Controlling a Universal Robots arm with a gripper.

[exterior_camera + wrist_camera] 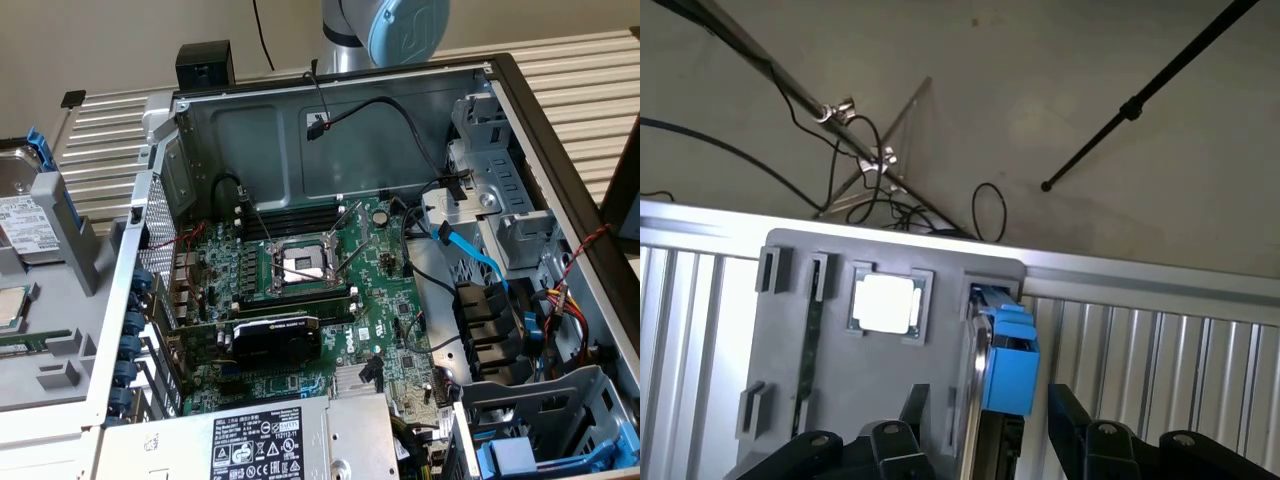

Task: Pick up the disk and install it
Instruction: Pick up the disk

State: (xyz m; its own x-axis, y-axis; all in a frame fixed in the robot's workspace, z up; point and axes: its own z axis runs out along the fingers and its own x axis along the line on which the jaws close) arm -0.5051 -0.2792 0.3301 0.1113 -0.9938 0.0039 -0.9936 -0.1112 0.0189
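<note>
The disk (22, 222) stands on edge in a grey holder (62, 300) at the exterior view's left, outside the computer case. Its white label faces out and its blue carrier (66, 210) frames it. In the wrist view the disk's blue end tab (1008, 358) points up at the camera from its slot in the holder (800, 330). My gripper (988, 415) is open just above it, with one black finger (912, 408) on each side of the disk's edge and a gap on both sides. The arm's blue-capped joint (395, 28) shows behind the case.
The open computer case (520, 110) holds a motherboard with a bare processor socket (300, 262), a black graphics card (275, 338), loose cables and metal drive bays (500, 215) at the exterior view's right. A square silver processor chip (885, 303) sits in the holder beside the disk.
</note>
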